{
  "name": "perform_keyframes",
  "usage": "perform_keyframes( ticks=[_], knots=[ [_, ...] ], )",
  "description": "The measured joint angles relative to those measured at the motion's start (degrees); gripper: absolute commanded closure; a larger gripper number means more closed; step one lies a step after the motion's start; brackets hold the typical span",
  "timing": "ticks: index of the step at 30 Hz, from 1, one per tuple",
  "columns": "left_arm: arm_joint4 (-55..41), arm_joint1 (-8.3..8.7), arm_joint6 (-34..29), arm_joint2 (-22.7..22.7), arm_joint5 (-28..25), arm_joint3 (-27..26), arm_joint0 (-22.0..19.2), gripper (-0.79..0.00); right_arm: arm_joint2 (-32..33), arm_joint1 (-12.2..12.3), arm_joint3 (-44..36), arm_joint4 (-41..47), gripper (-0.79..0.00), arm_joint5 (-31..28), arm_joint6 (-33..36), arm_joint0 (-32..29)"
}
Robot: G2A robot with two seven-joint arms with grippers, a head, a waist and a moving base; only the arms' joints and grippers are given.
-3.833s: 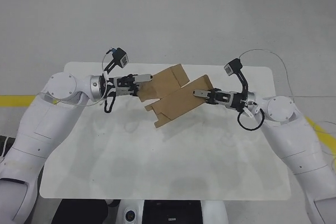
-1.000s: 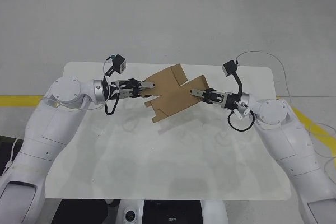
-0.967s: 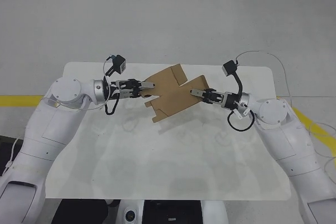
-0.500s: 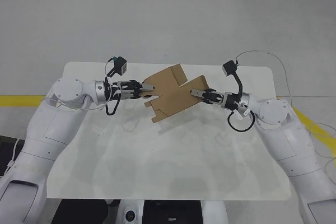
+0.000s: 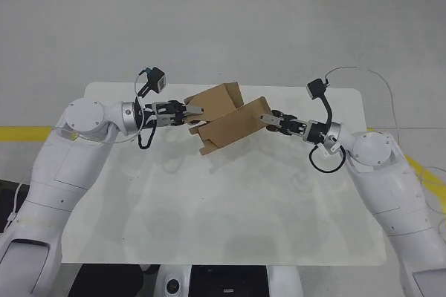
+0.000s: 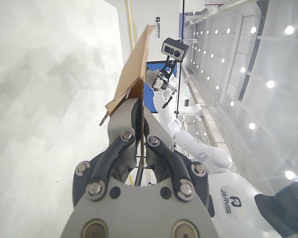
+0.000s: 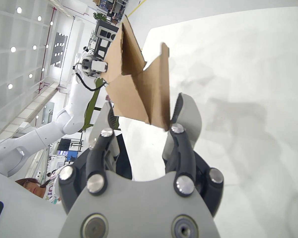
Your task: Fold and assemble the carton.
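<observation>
Over table's far half: brown cardboard carton hangs betw. the two grippers, lifted off the white table as far as we can judge from its shadow.
Carton shape: partly opened. Panels stand at an angle to each other, and the R wrist view shows a V-shaped fold. Flaps are loose at the ends, and we see no end closed.
L gripper: clamped on one panel edge. L wrist view has the board sandwiched tight betw. both fingers.
R gripper: jaws spread wide. The carton's near corner sits betw. them, touching one finger. We can't tell whether the other finger touches the board.
Arms: both come in from opposite sides, grippers facing each other across the carton.
Step in hand: we judge it's squaring the flat blank into a sleeve. That's early in the task, w/ flap folding not yet done.
Next move calls for: L keeps its pinch as the anchor. R needs a firm hold or push on its end so the panels swing toward a right angle. After that we'd set the sleeve down to fold the flaps.
Watch: w/ R loose, the carton may pivot or sag on L's single pinch.
</observation>
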Motion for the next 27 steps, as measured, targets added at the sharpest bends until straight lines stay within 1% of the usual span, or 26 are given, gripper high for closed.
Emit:
perform_keyframes(
  ticks=[3,6,9,10,11,12,13,15,16,18,20,21,22,24,27],
  knots=[
    [1.2,0.17,-0.5,-0.7,-1.7,-1.1,0.3,0.000,2.4,0.5,-1.1,0.6,-0.785,-0.4,0.5,-0.6],
    [2.7,0.38,-1.3,-1.2,-3.6,-2.5,0.8,0.000,3.9,0.8,-1.8,1.9,-0.785,-0.9,2.5,-0.6],
    [3.7,0.57,-2.2,-1.6,-5.1,-3.9,1.5,0.000,3.3,0.8,-2.3,5.3,-0.785,-2.2,7.0,0.5],
    [3.8,0.63,-2.6,-1.8,-5.5,-4.5,1.9,0.000,2.4,0.6,-2.2,7.7,-0.785,-2.7,9.5,1.2],
    [3.9,0.67,-2.9,-1.9,-5.8,-4.9,2.1,0.000,1.6,0.4,-1.8,9.3,-0.690,-2.9,11.4,2.0],
    [3.9,0.70,-3.3,-2.0,-6.2,-5.3,2.3,0.000,0.8,0.2,-1.4,10.7,-0.643,-3.1,13.0,2.7],
    [3.8,0.74,-3.8,-2.1,-6.7,-5.8,2.6,0.000,-0.5,-0.2,-0.8,12.7,-0.659,-3.5,14.9,3.7],
    [3.6,0.79,-4.5,-2.2,-7.4,-6.3,3.1,0.000,-2.2,-0.7,0.6,15.1,-0.619,-4.1,16.9,5.1],
    [3.4,0.81,-5.0,-2.3,-7.8,-6.5,3.3,0.000,-3.3,-1.0,1.7,16.5,-0.616,-4.7,17.8,6.0],
    [3.0,0.84,-5.6,-2.5,-8.3,-6.7,3.6,0.000,-4.6,-1.4,3.4,17.8,-0.431,-5.4,18.9,7.1],
    [2.6,0.88,-6.2,-2.7,-8.7,-6.8,3.9,0.000,-5.9,-1.9,5.1,19.3,-0.431,-6.2,19.9,8.2],
    [2.5,0.89,-6.5,-2.8,-8.9,-6.9,4.0,0.000,-6.4,-2.1,5.8,19.9,-0.422,-6.5,20.3,8.5],
    [2.4,0.91,-6.7,-2.9,-9.1,-6.9,4.1,0.000,-7.0,-2.4,6.6,20.6,-0.388,-6.9,20.9,9.0],
    [2.0,0.92,-7.2,-3.0,-9.3,-7.0,4.3,0.000,-7.8,-2.7,7.8,21.3,-0.382,-7.6,21.7,9.7],
    [1.1,0.92,-8.1,-3.1,-9.5,-7.3,4.6,0.000,-9.2,-3.3,9.6,22.3,-0.351,-8.6,22.7,10.7]
  ],
)
